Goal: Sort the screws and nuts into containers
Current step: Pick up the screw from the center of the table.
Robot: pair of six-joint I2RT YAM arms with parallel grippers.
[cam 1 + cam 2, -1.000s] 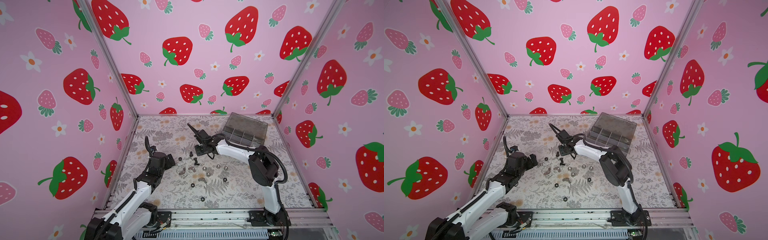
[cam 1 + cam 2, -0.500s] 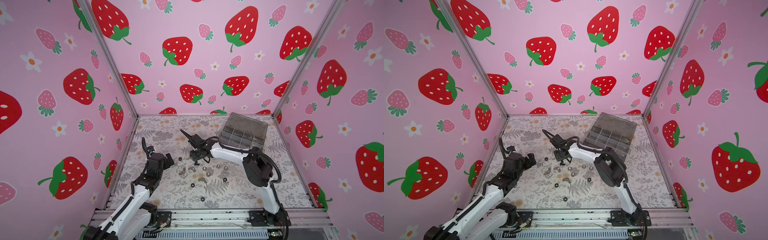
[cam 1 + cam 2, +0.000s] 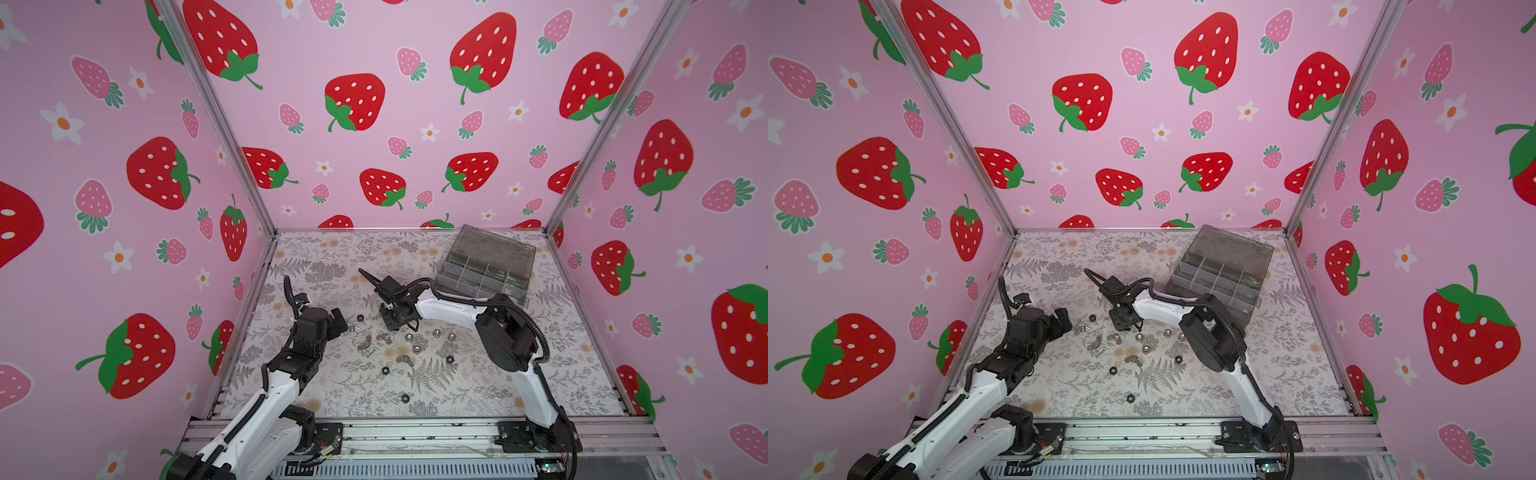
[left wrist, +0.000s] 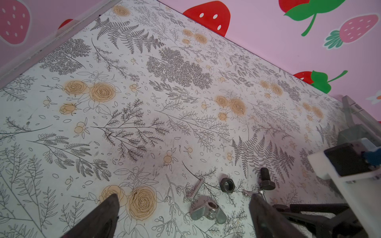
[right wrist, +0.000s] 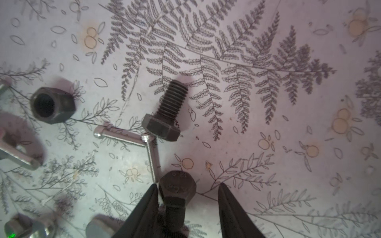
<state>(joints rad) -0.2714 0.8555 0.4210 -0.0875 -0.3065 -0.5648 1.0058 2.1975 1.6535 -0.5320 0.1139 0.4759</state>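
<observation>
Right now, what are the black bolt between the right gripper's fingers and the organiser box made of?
Black bolt: likely steel, matte black coating; dull hex head with faint stamped marks.
Organiser box: apparently plastic, smoky translucent; see-through grey lid, pale dividers.

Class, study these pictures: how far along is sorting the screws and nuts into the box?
Done: nothing visible in the box yet. In hand: the right arm has open jaws around a black bolt, not gripped; the left arm hovers open by a wing nut. Left: all pieces lie loose on the table.
</observation>
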